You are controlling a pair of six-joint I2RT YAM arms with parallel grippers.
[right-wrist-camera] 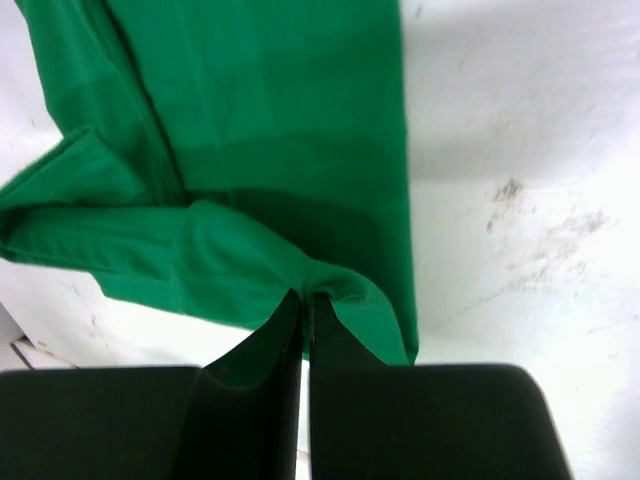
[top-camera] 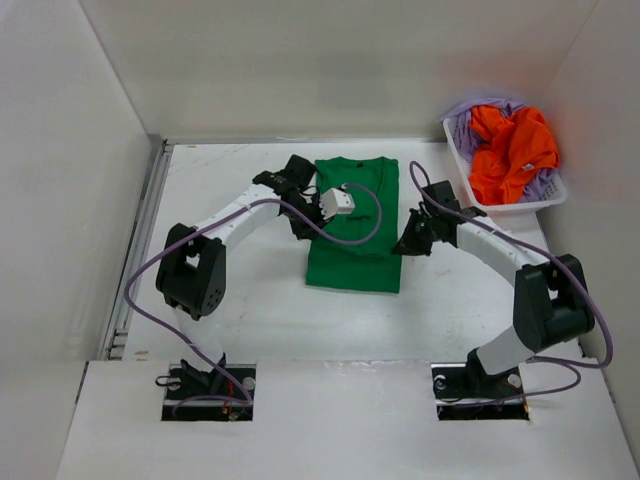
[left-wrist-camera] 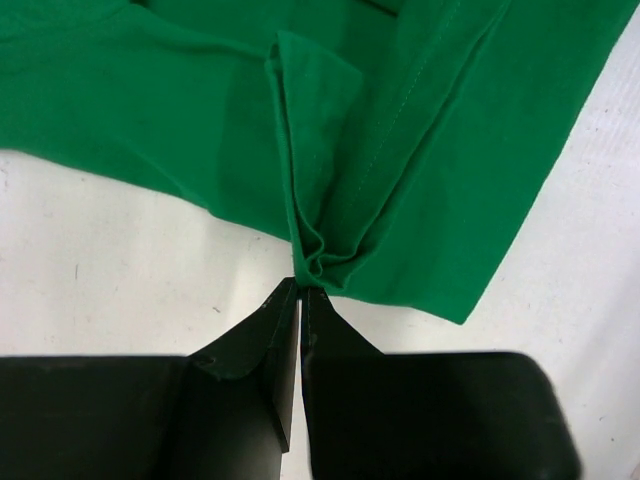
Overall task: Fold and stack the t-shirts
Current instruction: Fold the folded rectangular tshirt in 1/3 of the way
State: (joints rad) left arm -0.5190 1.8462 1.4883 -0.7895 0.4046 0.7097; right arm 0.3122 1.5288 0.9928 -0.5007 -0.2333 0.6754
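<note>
While the left pincer (left-wrist-camera: pixel 300 292) and right pincer (right-wrist-camera: pixel 303 297) each clamp shut on an edge of the green t-shirt (top-camera: pixel 355 262), left of the basket (top-camera: pixel 520 207), we judge crosswise folding in hand; next needs release by both pincers.

Black fingers (left-wrist-camera: pixel 240 400), seemingly purple cables (top-camera: pixel 131 288)

surface: white desk (top-camera: pixel 250 310), scuffed and smudged in spots | centre: green t-shirt (top-camera: pixel 355 265) lying flat on it, collar toward the far wall, long sides folded inward into a narrow strip | far right corner: white mesh basket (top-camera: pixel 468 172) standing on the desk, near the shirt, not touching it
</note>
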